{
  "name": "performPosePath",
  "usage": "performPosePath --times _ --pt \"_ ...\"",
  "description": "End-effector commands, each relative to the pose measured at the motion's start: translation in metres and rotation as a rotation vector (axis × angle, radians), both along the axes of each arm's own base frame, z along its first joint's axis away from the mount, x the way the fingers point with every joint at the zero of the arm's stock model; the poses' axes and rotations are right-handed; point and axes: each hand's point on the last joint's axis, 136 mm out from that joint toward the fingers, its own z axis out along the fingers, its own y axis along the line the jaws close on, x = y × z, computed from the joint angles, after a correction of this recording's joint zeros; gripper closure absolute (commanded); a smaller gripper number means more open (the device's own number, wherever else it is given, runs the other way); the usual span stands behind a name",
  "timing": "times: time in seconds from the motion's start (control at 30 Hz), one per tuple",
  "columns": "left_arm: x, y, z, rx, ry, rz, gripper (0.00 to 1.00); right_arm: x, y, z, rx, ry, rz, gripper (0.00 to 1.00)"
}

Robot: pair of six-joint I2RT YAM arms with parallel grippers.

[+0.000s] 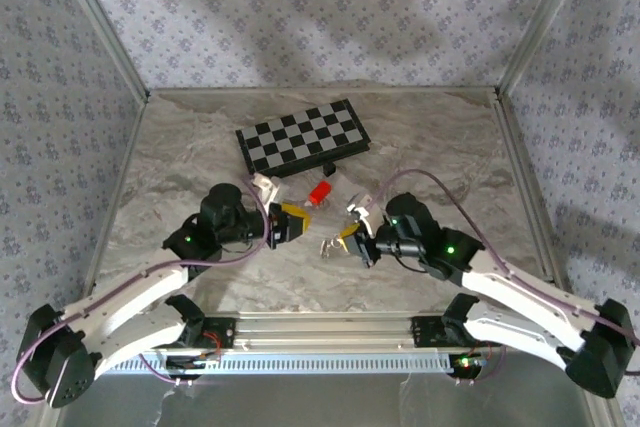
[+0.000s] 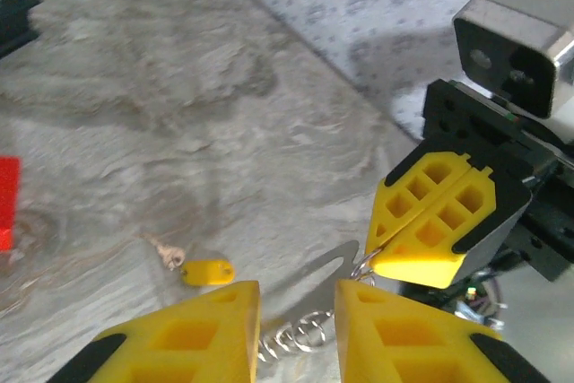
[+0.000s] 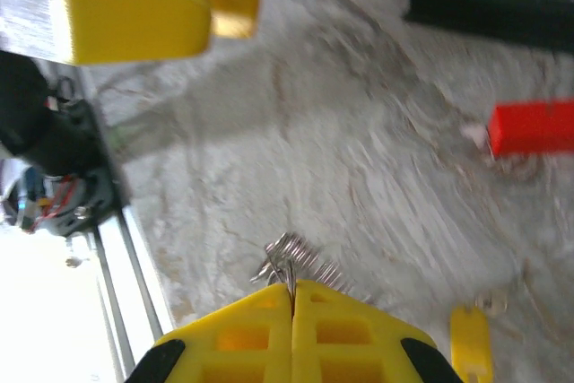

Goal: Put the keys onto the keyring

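Right gripper (image 3: 292, 291), its cellular yellow plastic fingers pressed flat together, is pinching the keyring (image 3: 289, 257), a thin silvery coiled loop, on the near side of the red block (image 3: 531, 127). Left gripper (image 2: 298, 298) is hovering near-left of that block, jaws parted, gripping nothing. Between ring and block, a yellow key (image 2: 206, 272) tag, oblong and glossy, is lying on the marbled grey table (image 2: 224, 87).

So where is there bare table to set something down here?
Bare marble lies left of the chessboard, right of it, and in the near strip between the arms. The centre is crowded: red piece, keyring, left gripper, right gripper.
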Motion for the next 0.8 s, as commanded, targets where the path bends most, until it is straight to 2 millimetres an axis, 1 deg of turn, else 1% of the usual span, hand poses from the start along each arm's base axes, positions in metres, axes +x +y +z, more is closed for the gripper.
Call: performPosePath --times 0.0,0.13,0.27,0.4,0.53,0.63,0.77 --pt "-0.028 -0.007 0.033 -0.092 -0.131 -0.14 0.75 -0.015 0.001 0.043 0.076 -0.163 0.112 1.0" --pt "-0.05 -0.013 0.051 -0.143 -0.191 -0.232 0.77 -0.027 0.002 0.064 0.118 -0.233 0.189 1.0" --pt "-0.069 -0.019 0.061 -0.166 -0.224 -0.318 0.79 -0.039 0.004 0.081 0.152 -0.268 0.263 1.0" --pt "-0.079 -0.018 0.075 -0.194 -0.276 -0.351 0.81 -0.058 0.006 0.104 0.239 -0.291 0.358 1.0" --pt "-0.087 -0.016 0.094 -0.236 -0.334 -0.376 0.83 -0.07 0.005 0.129 0.346 -0.324 0.401 1.0" --pt "-0.097 -0.016 0.109 -0.264 -0.377 -0.415 0.84 -0.076 0.004 0.145 0.421 -0.347 0.418 1.0" --pt "-0.11 -0.017 0.125 -0.291 -0.435 -0.461 0.83 -0.076 0.002 0.158 0.508 -0.363 0.397 1.0"
